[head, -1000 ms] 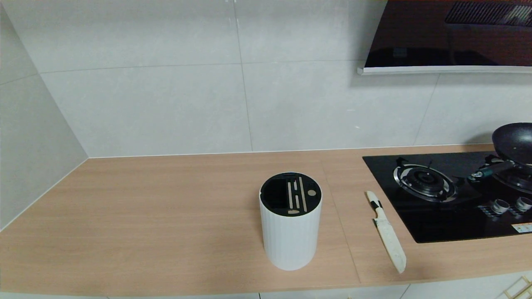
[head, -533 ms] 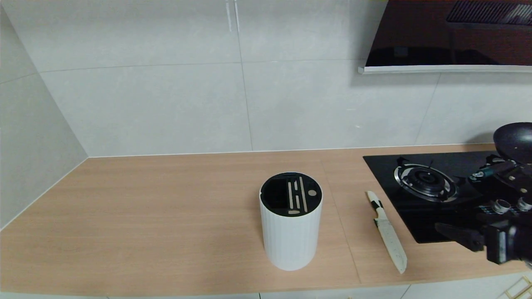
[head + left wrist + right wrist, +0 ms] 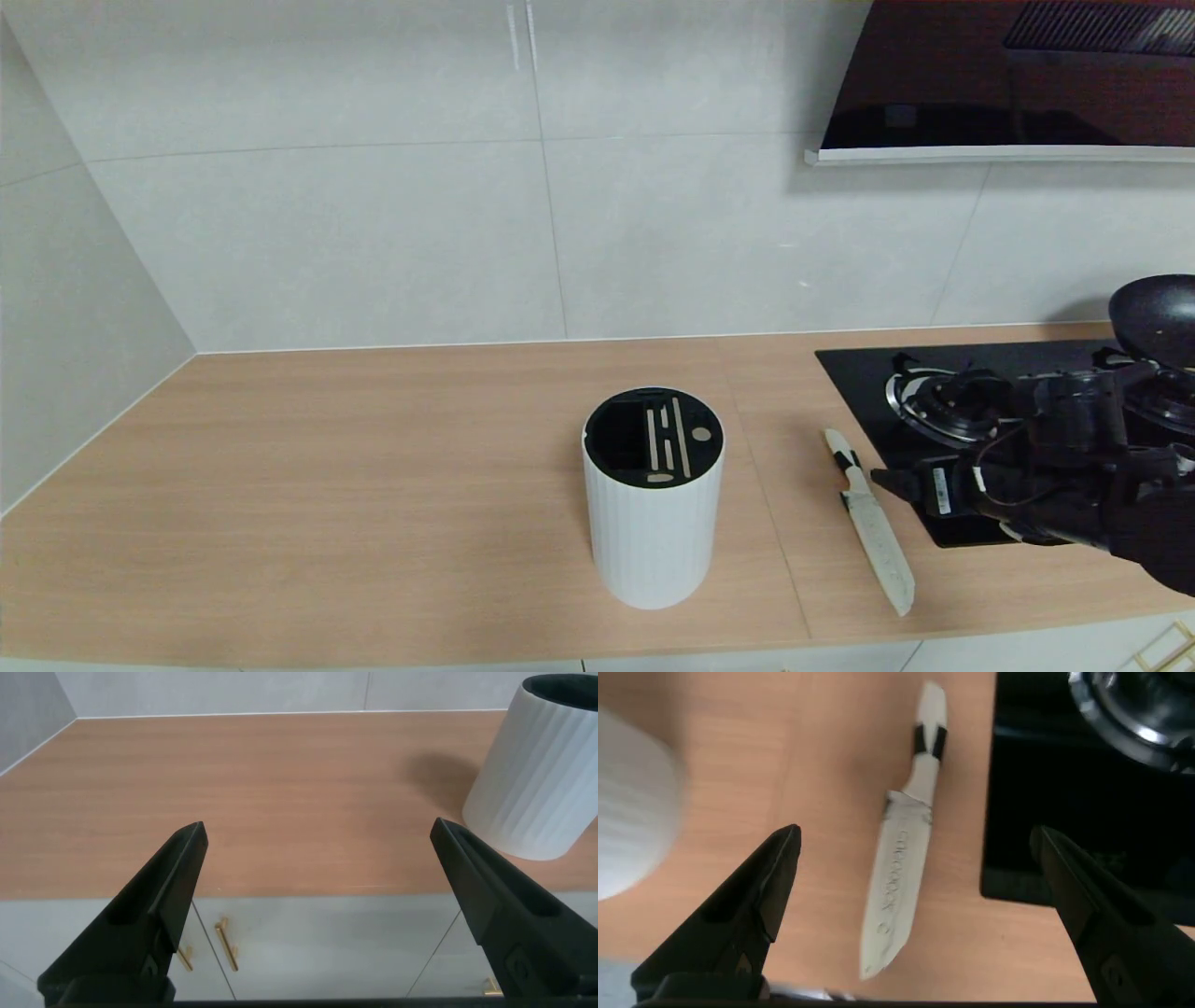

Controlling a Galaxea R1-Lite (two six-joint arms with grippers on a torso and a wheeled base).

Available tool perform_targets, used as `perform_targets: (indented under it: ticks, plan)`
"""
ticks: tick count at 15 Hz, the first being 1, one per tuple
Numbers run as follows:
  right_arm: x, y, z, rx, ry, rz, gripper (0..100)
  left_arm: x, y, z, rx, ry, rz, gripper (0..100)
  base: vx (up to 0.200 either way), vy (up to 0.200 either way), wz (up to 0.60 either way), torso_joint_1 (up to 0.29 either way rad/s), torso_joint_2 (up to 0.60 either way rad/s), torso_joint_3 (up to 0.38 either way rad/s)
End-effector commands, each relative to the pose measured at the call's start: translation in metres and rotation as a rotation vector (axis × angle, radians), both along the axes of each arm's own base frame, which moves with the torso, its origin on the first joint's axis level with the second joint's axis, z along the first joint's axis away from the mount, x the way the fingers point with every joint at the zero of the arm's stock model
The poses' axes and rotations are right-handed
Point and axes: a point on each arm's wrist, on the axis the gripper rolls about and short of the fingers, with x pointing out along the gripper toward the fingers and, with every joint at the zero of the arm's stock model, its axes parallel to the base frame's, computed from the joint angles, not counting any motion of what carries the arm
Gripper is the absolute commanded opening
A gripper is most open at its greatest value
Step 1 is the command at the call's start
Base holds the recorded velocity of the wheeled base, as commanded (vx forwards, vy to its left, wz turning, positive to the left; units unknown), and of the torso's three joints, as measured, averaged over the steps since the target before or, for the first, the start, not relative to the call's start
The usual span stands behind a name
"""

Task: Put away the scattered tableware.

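Note:
A white knife (image 3: 868, 523) with a black band on its handle lies flat on the wooden counter (image 3: 373, 485), beside the stove's left edge. To its left stands a white ribbed knife holder (image 3: 653, 499) with a black slotted top. My right gripper (image 3: 915, 431) hovers over the stove's edge and the knife, open. In the right wrist view the knife (image 3: 901, 873) lies between the spread fingers of that gripper (image 3: 915, 840). My left gripper (image 3: 318, 831) is open and holds nothing, by the counter's front edge, with the holder (image 3: 542, 765) farther off.
A black gas stove (image 3: 859, 369) fills the counter's right end, with a dark wok (image 3: 1153, 313) on its far burner. A range hood (image 3: 1008, 84) hangs above it. Tiled walls close the back and left. Cabinet doors with gold handles (image 3: 227, 945) sit below the counter edge.
My right arm has come in from the right and moved left over the stove to the knife. The knife and holder have stayed put.

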Motion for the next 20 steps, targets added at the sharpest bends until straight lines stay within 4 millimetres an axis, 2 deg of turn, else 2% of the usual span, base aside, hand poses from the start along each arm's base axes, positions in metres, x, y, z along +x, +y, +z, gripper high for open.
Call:
perform_targets:
  ticks: [1,5,10,12,15,20]
  plan:
    - [0.01,0.002,-0.028,-0.007,0.088,-0.005,100,0.0,0.0,0.0,-0.001,0.001,0.001,100,0.0,0.0,0.0,0.0,0.0,0.0]
    - [0.022,0.003,-0.052,-0.032,0.075,-0.063,100,0.0,0.0,0.0,-0.001,0.001,0.001,100,0.0,0.0,0.0,0.0,0.0,0.0]
    - [0.032,0.021,-0.084,-0.043,0.06,-0.053,100,0.0,0.0,0.0,-0.001,0.001,0.001,100,0.0,0.0,0.0,0.0,0.0,0.0]
    - [0.038,0.022,-0.095,-0.037,0.03,-0.057,100,0.0,0.0,0.0,-0.001,0.001,0.001,100,0.0,0.0,0.0,0.0,0.0,0.0]
    - [0.042,0.023,-0.106,-0.035,0.04,-0.059,100,0.0,0.0,0.0,-0.001,0.001,0.001,100,0.0,0.0,0.0,0.0,0.0,0.0]
    - [0.047,0.024,-0.109,-0.017,0.032,-0.069,100,0.0,0.0,0.0,-0.001,0.001,0.001,100,0.0,0.0,0.0,0.0,0.0,0.0]
